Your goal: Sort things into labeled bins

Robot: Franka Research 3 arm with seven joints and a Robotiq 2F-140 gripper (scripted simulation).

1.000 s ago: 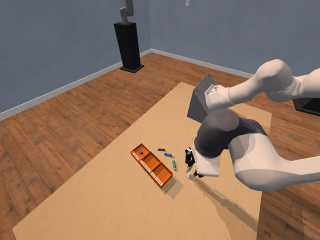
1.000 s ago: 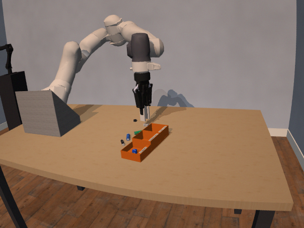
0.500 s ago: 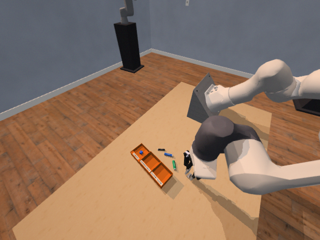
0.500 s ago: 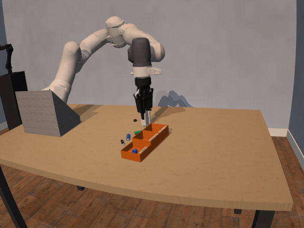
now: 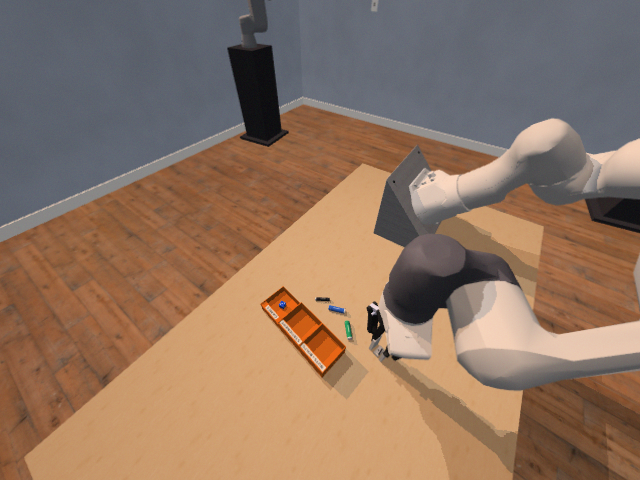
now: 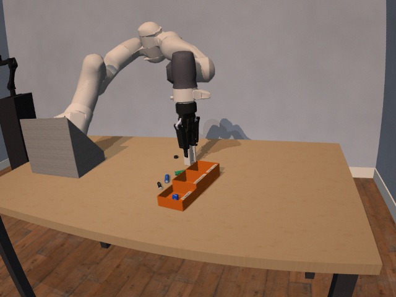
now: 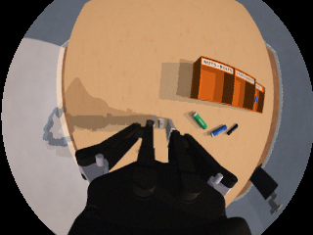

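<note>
Orange bins [image 5: 334,362] [image 6: 204,184] [image 7: 196,80] hold a blue die [image 5: 282,304] [image 6: 175,197] [image 7: 256,99] at one end. Past their other end, the gripper [image 5: 379,349] [image 6: 190,162] [image 7: 160,122] has its fingers a little apart, around a small pale thing [image 5: 380,352] [image 7: 160,122]. Picking seems next: line up, then squeeze gently.

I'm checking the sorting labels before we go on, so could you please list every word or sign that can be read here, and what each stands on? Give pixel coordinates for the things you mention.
"NUTS+BOLTS": on the end compartment of the orange bins [image 5: 344,349] [image 6: 173,204] [image 7: 196,80].
The middle compartment's label: too blurred to read with certainty.
The label by the blue die [image 5: 282,304] [image 6: 175,197] [image 7: 256,99]: too small to read surely.
</note>
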